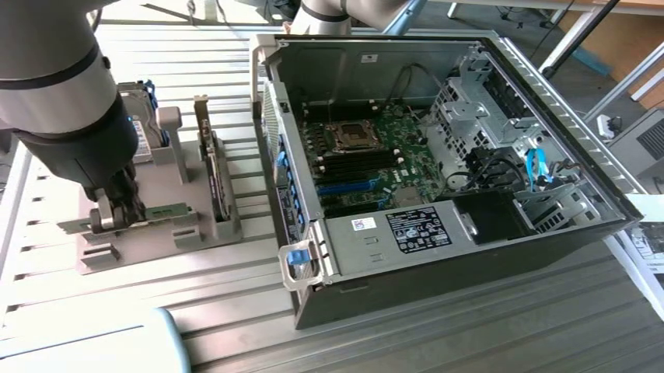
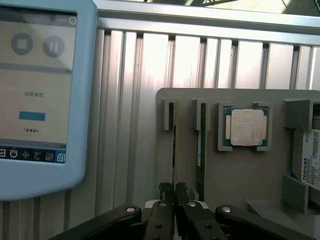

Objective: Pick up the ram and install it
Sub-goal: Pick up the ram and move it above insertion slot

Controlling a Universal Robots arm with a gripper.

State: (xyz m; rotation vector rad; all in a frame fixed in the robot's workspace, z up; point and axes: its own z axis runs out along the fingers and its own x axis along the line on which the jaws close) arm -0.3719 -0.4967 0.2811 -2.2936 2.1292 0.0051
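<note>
On the slatted table, the open case stands at the exterior view's right with its memory slots apparently unfilled, so installation is judged not yet done. Beside it, the ram is held above the grey holder, out of its slot. The gripper, nearly closed, pinches the ram's edge between its fingertips, with the ram lifted clear.

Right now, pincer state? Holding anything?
Pincer: closed on the ram stick, which is lifted out of its rack slot.
</note>
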